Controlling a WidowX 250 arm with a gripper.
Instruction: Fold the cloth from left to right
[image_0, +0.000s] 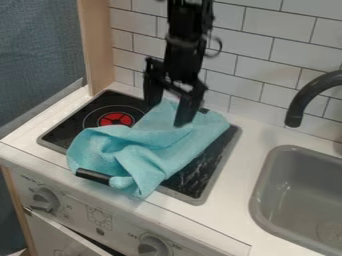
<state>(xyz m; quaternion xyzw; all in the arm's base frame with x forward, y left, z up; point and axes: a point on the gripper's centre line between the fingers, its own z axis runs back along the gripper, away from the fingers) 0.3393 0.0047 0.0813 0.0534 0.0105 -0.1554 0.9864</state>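
Well, the soft blue cloth (177, 145) lies in a bumpy heap across the toy stove top (72, 124). It goes from near the back right corner down to the front, where a floppy point hangs past the grey rim onto the white counter (250, 150). Its folds are round and puffy on the left, with a flatter part on the right. A smooth black handle (93, 176) pokes out at the cloth's front left edge, and some cloth bunches around its end.

The black claw (166, 115) points down at the back part of the cloth. It is open, with its two fingers wide apart, and cloth shows between them. I cannot tell if the tips touch it.

The stove top is flat, black and shiny. A round red burner (115, 119) shows just past the cloth's left edge, with black stove around it. On the right, a thin black strip shows beside the cloth, then the rim, then smooth white counter up to the grey sink (294, 172) with its round corners. A bent black tap (314, 92) leans over the sink's back side. Behind the stove stands a wall of shiny white tiles (250, 77).
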